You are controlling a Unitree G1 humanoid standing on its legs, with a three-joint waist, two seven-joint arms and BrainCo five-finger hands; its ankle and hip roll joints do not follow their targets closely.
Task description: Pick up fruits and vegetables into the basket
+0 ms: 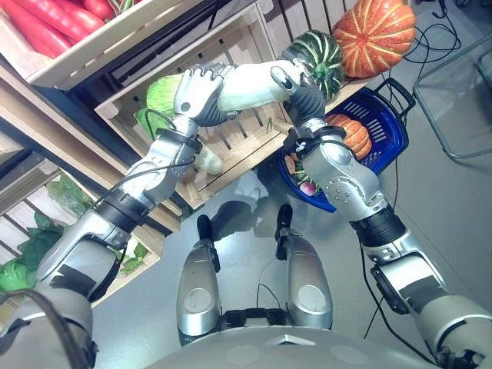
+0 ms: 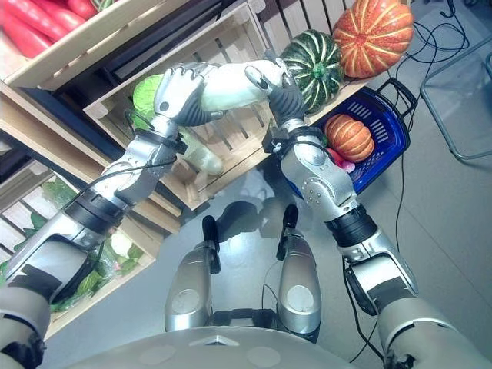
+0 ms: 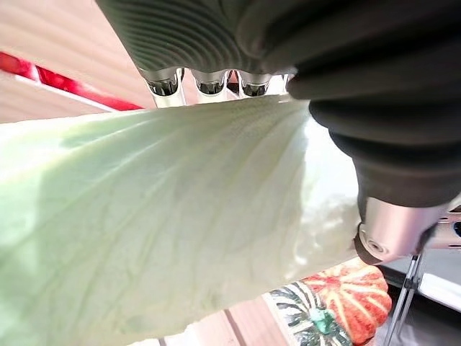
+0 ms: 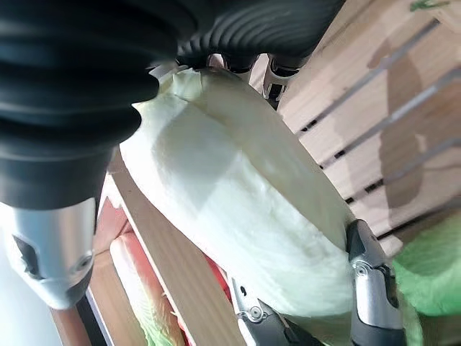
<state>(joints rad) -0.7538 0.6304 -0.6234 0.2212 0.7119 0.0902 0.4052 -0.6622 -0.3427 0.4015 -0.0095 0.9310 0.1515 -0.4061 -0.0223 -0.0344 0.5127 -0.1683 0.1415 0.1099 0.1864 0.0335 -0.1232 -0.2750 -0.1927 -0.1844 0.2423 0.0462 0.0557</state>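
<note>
A long pale napa cabbage [image 1: 250, 83] hangs in the air in front of the wooden crate [image 1: 231, 146], held at its left end. My left hand [image 1: 198, 91] is curled round its left end. My right hand [image 1: 296, 73] is open at the right end. In the right wrist view the cabbage [image 4: 238, 194] lies under my open fingers [image 4: 274, 72], and the other hand's fingers [image 4: 367, 288] clasp its far end. The left wrist view has the pale leaf [image 3: 180, 216] pressed against my fingers [image 3: 209, 83]. The blue basket [image 1: 396, 146] sits on the floor below the right wrist, holding an orange pumpkin [image 1: 350, 132].
A green cabbage [image 1: 161, 96] and another pale vegetable [image 1: 207, 160] lie in the crate. A striped green pumpkin [image 1: 323, 54] and a big orange pumpkin [image 1: 374, 31] rest on the shelf edge. Red peppers [image 1: 46, 19] fill the upper crate, leafy greens [image 1: 23, 265] the lower one.
</note>
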